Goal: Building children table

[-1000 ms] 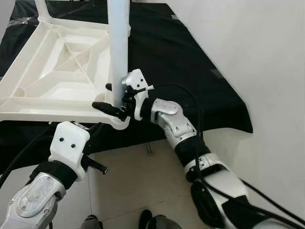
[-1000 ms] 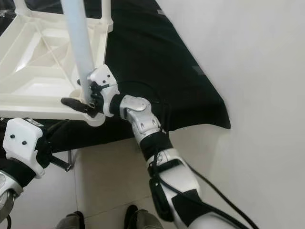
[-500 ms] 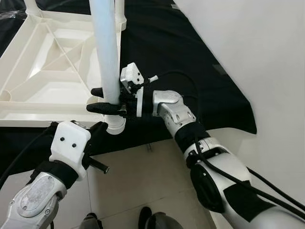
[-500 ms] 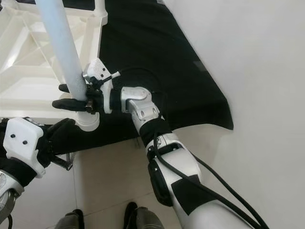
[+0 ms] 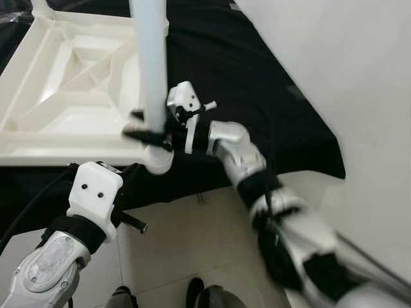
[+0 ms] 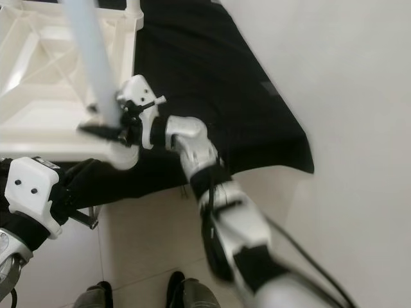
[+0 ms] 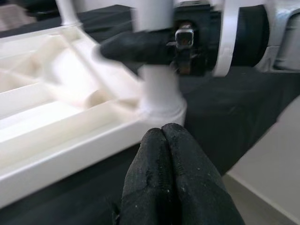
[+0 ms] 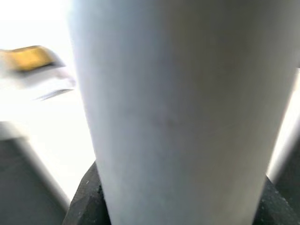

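White plastic made up the upturned tabletop (image 5: pixel 70 122), which lay underside-up on a black cloth (image 5: pixel 257 96) with the pale table leg (image 5: pixel 151 64) standing in its near corner socket (image 5: pixel 157 160). The right gripper (image 5: pixel 149 126) was clamped around the leg just above the socket; compared with a second earlier its grip sat a little higher and the leg stood straighter, which suggested it was being worked home into the socket. The left gripper (image 7: pixel 166 180) hung just below the table edge, fingers pressed together on nothing, near the socket. Another leg (image 6: pixel 133 8) stood at the far corner, and a pale wall (image 5: pixel 359 77) ran close on the right.
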Controlling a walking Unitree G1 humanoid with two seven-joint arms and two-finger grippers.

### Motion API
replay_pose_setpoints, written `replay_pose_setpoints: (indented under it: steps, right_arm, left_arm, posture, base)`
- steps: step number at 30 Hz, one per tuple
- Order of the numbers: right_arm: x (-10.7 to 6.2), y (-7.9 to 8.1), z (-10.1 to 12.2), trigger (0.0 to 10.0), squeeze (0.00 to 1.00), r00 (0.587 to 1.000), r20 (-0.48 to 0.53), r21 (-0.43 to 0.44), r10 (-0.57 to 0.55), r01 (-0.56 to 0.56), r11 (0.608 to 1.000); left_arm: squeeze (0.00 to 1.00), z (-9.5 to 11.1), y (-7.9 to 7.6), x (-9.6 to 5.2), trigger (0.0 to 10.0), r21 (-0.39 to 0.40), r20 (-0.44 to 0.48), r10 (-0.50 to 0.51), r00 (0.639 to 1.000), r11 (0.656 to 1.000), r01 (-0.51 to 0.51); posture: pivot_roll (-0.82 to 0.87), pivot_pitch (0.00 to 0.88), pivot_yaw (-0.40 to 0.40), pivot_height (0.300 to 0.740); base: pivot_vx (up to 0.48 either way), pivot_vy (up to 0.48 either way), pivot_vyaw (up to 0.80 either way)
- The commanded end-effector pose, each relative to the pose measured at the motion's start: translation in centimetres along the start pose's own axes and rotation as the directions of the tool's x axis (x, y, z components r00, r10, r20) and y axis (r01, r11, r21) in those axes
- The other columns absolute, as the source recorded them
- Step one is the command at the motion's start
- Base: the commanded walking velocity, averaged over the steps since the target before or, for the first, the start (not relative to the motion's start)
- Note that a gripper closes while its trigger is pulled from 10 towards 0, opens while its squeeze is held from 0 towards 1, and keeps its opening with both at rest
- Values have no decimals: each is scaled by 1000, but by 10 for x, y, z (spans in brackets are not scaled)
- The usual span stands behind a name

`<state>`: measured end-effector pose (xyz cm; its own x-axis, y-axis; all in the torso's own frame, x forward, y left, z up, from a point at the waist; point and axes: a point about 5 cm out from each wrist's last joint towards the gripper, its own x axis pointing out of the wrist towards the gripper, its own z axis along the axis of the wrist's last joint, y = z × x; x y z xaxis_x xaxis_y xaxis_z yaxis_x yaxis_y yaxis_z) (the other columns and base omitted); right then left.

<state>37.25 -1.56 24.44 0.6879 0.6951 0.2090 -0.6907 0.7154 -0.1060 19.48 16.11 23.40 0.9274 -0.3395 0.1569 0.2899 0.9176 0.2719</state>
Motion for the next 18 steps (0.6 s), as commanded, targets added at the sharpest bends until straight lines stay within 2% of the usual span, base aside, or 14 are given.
replay_pose_setpoints:
  steps: [1, 2, 3, 5, 9, 10, 11, 12, 15, 16, 18]
  right_arm:
    - [-18, -6, -35, 0, 0, 976, -163, 48, -147, 157, 986]
    - [-32, 22, -42, 0, 0, 978, -172, 67, -116, 129, 989]
    - [-32, 22, -42, 0, 0, 978, -172, 67, -116, 129, 989]
    - [-28, 32, -40, 0, 0, 986, -151, 58, -75, 85, 995]
    - [-15, 29, -38, 0, 0, 989, -139, 53, -45, 52, 997]
    - [-9, 27, -36, 824, 0, 991, -130, 49, -40, 47, 998]
    - [-3, 25, -32, 10000, 0, 992, -123, 46, -43, 49, 998]
    - [2, 27, -27, 10000, 0, 995, -99, 45, -2, 6, 999]
    - [5, 28, -24, 10000, 0, 996, -83, 44, 28, -25, 999]
    - [10, 35, -7, 10000, 1000, 981, -28, 45, 194, -193, 980]
    - [10, 35, -7, 10000, 1000, 981, -28, 45, 194, -193, 980]
  left_arm:
    - [0, 1, -1, -5, 10000, 6, -8, -13, 1000, 1000, 13]
    - [0, 1, 2, -6, 10000, 8, -11, -2, 1000, 1000, 3]
    - [0, 1, 2, -6, 10000, 8, -11, -2, 1000, 1000, 3]
    - [0, -1, 0, -5, 10000, -1, -16, -17, 1000, 1000, 17]
    - [0, -2, -2, -4, 10000, -2, -19, -28, 999, 1000, 28]
    - [0, -2, -1, -4, 10000, 1, -18, -24, 1000, 1000, 24]
    - [0, -2, 2, -5, 10000, 5, -16, -9, 1000, 1000, 9]
    - [0, -2, 4, -5, 10000, 9, -16, 1, 1000, 1000, -1]
    - [0, -2, 5, -5, 10000, 11, -16, 7, 1000, 1000, -7]
    - [0, -3, 2, -5, 10000, 7, -19, -4, 1000, 1000, 4]
    - [0, -3, 2, -5, 10000, 7, -19, -4, 1000, 1000, 4]
  posture:
    - [221, 298, -182, 740]
    - [212, 286, -177, 740]
    - [212, 286, -177, 740]
    - [202, 275, -168, 740]
    - [216, 270, -174, 740]
    - [218, 269, -175, 740]
    - [221, 266, -175, 740]
    - [228, 264, -174, 740]
    - [228, 264, -174, 740]
    - [237, 262, -172, 740]
    - [237, 262, -172, 740]
  base:
    - [0, 0, 0]
    - [0, 0, 0]
    - [0, 0, 0]
    - [0, 0, 0]
    - [0, 0, 0]
    - [0, 0, 0]
    - [0, 0, 0]
    - [0, 0, 0]
    - [0, 0, 0]
    - [0, 0, 0]
    - [0, 0, 0]
